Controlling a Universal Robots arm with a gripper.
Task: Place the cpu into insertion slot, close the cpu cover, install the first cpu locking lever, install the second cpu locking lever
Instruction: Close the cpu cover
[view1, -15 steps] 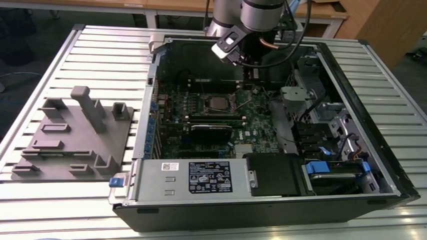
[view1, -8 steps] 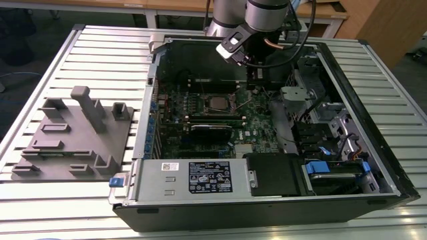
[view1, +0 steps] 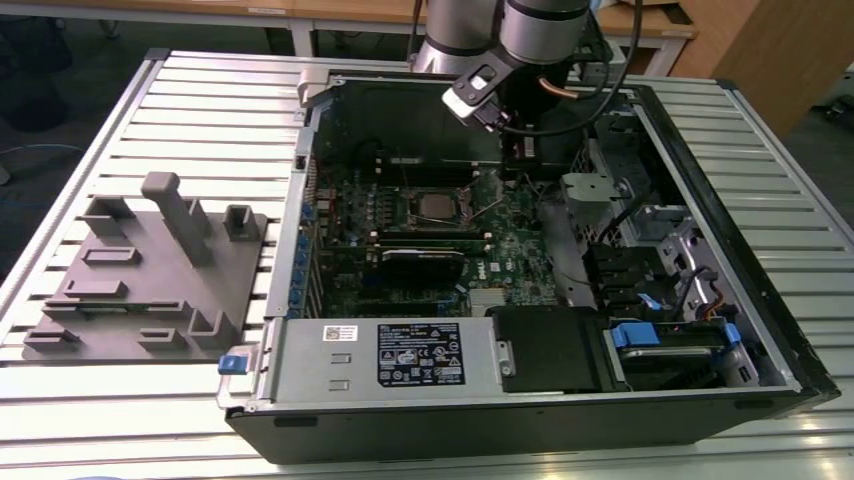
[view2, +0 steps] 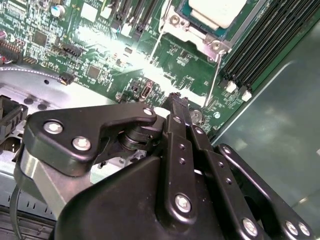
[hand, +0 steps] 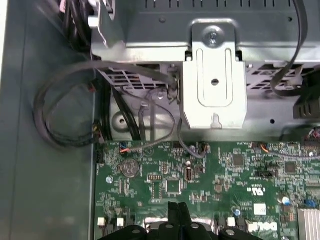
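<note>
One tool (view2: 175, 100) (fingers pressed together) hovers near the seated cpu (view2: 217, 10).

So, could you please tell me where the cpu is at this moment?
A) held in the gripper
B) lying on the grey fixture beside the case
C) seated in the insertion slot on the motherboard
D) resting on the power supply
C: in the second wrist view the pale-topped cpu sits inside the insertion slot, while the gripper is apart from it, shut and holding nothing.
</note>
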